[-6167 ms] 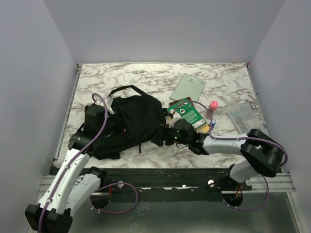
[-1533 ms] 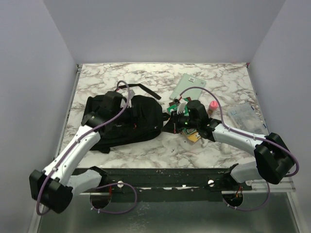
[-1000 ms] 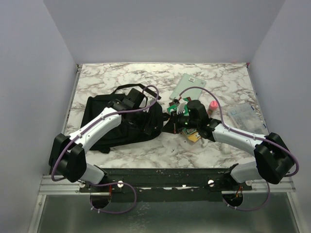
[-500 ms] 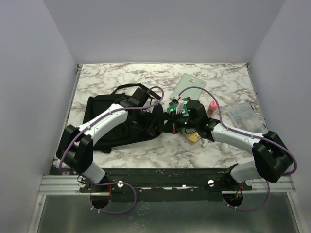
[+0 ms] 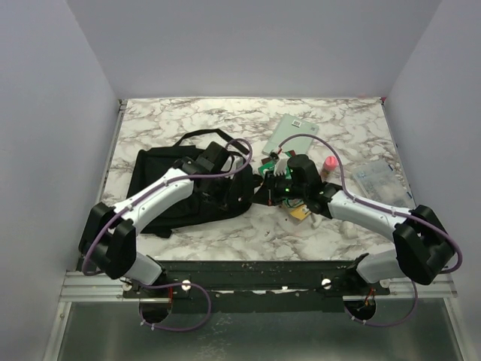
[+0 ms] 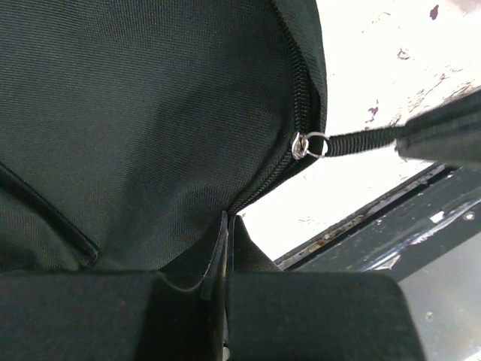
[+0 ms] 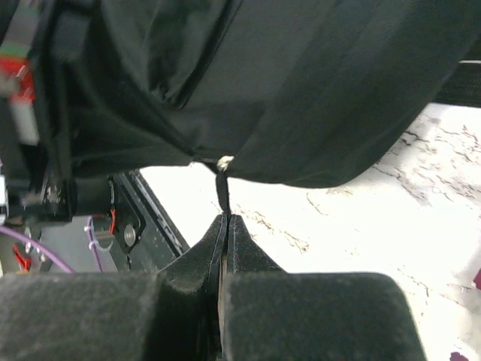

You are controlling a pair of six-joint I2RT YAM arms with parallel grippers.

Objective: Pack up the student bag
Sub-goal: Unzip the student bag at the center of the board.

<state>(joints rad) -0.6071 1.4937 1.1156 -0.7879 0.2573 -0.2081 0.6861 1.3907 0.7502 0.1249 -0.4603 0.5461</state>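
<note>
Right hand (image 7: 225, 219) clamps the zipper pull (image 7: 221, 189) of the student bag (image 5: 176, 192) (left hand (image 6: 225, 219) pinches its fabric), pale notebook (image 5: 291, 135) just beyond.

Found the student bag (image 5: 158, 173) slumped flat at left-centre of the marble table (image 5: 248, 120): large, soft, black fabric. Noted 1 strap loop (image 5: 192, 138) arching off its far edge. Saw the zipper slider (image 6: 304, 144) at its right-hand edge, silver ring showing, black pull tab (image 6: 361, 139) stretched taut sideways.
</note>
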